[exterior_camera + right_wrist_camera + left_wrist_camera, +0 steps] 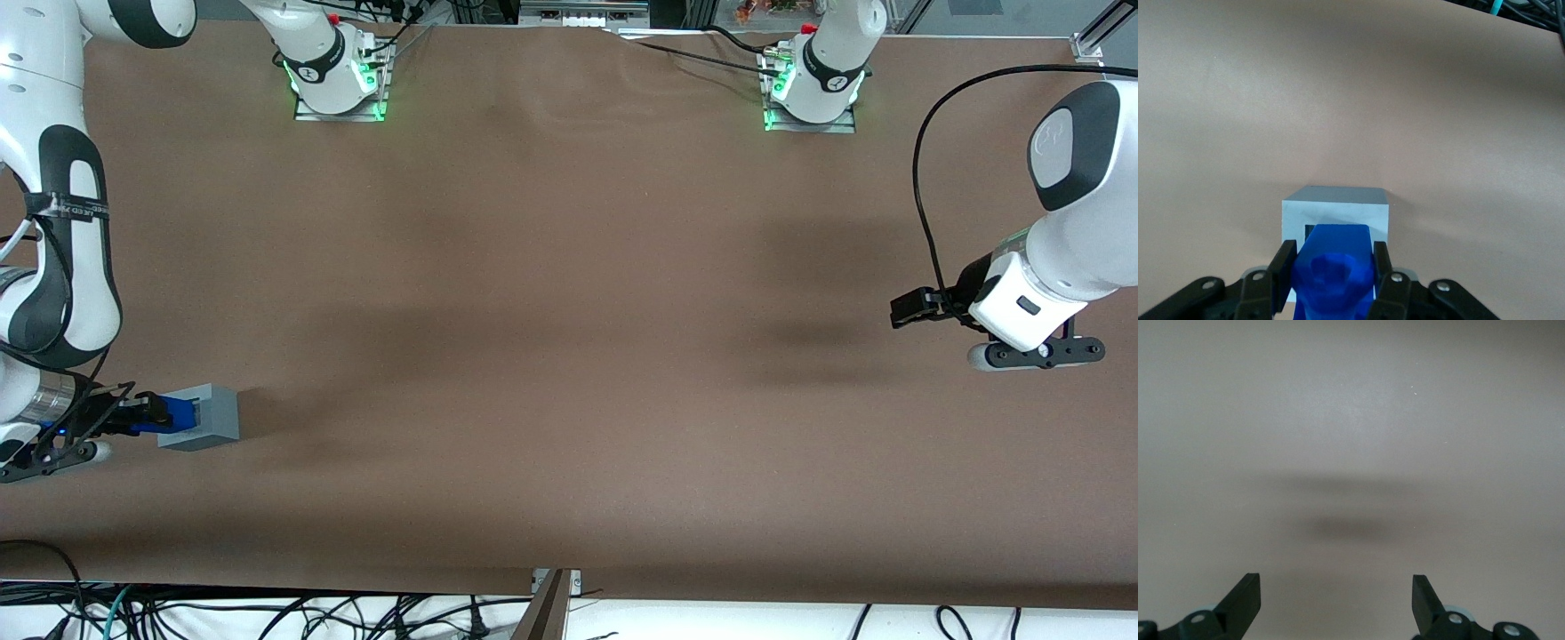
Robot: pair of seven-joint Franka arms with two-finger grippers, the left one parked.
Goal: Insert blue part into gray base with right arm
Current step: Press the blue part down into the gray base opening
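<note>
Toward the working arm's end of the table, entries as I read them from my console:

Right arm (53,258): white with black joints, lettered band round the forearm, reaching down low over the brown table (569,356).

Gripper (133,414): its fingers (1283,275) are pinched on the blue part, one on each flat side, directly over the gray base.

Blue part (174,413): held in the jaws, its lower end at the mouth of the recess. I cannot tell whether it has begun to enter.

Gray base (206,418): standing free on the table, nearer the front camera than the arm mounts (340,84); the wrist camera shows its pale top face (1337,217) with the dark recess partly covered by the blue part.

Handling, blue part: I judge it light, rigid plastic, smooth enough to slip if squeezed weakly. The flat sides are the place to hold; the bumpy top gives poor purchase.

Handling, gray base: rigid, probably light, unfixed as far as I see; a skewed push could slide or tip it.

Step in hand: alignment and pressing in, by my reading.
</note>
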